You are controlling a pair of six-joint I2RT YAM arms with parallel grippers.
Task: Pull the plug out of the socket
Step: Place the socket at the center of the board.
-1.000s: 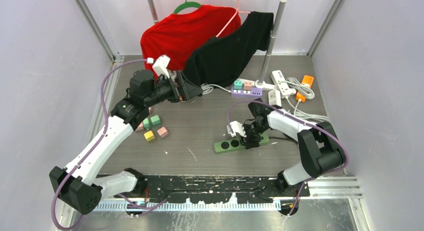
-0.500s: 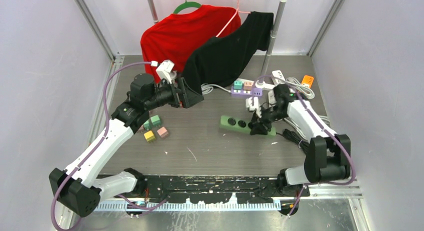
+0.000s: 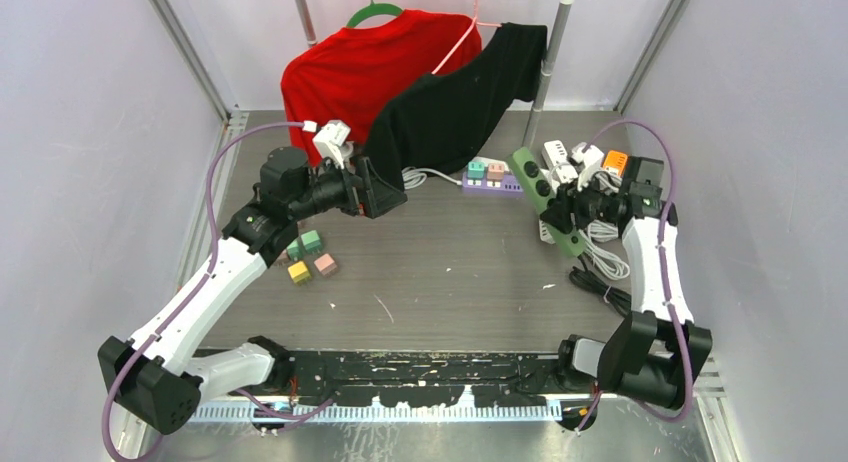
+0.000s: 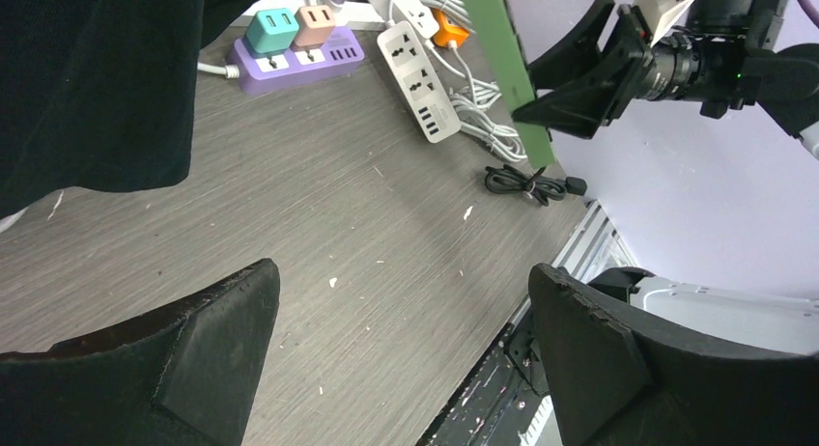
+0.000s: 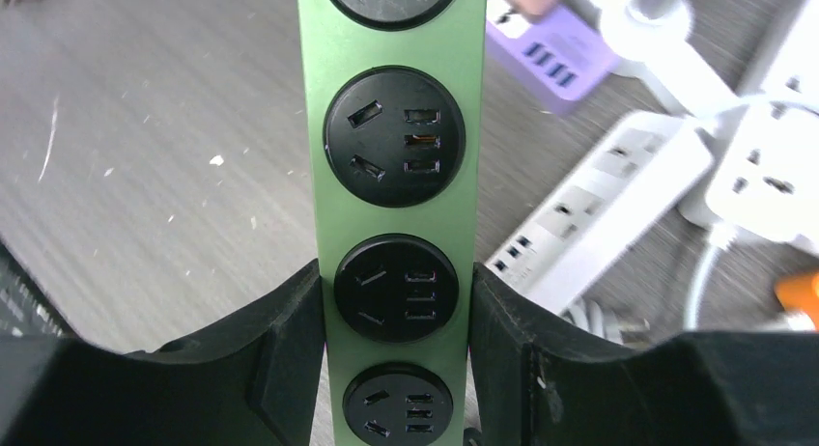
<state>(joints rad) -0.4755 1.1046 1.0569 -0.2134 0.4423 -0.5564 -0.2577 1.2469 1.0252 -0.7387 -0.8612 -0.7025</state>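
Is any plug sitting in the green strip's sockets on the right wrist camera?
No, each socket showing on the green strip is empty.

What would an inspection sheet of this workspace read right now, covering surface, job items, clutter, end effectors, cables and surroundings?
Surface: grey wood-grain table, scuffed with white flecks.
Job's things: green power strip held off the table at rear right; the sockets that the right wrist view shows are empty; no plug seen in it.
Clutter: coloured cubes at left; purple power strip with two adapters and white power strips at rear right.
End effectors: right end effector clamped across the green power strip; left end effector open and empty, beside the black garment.
Cables: black cord bundled on the table at right; white cords tangled by the white power strips.
Surroundings: red garment and black garment on hangers from a rack; pale walls.
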